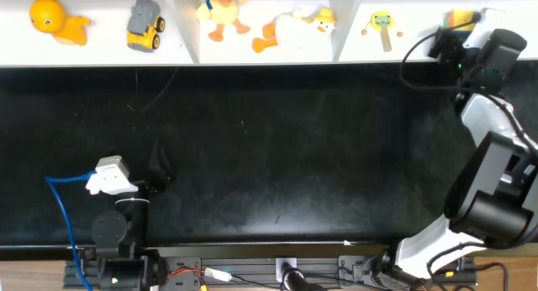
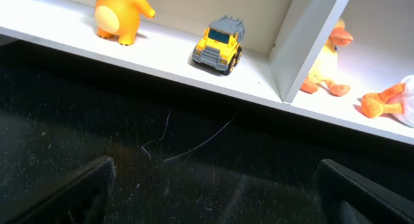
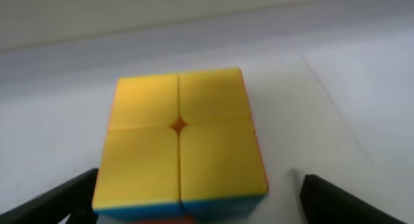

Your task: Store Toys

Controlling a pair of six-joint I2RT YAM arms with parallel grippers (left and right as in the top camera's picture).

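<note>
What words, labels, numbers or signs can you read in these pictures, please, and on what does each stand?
There is no readable text.
The cube: plain yellow tiles, no print.
The truck: no lettering or number that can be made out.
The orange duck: no marking.

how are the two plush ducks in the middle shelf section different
The yellow duck has a yellow body; the white duck has a white one. The yellow duck sits upright, while the white duck lies down. Both have orange feet and share the middle compartment of the shelf.
</note>
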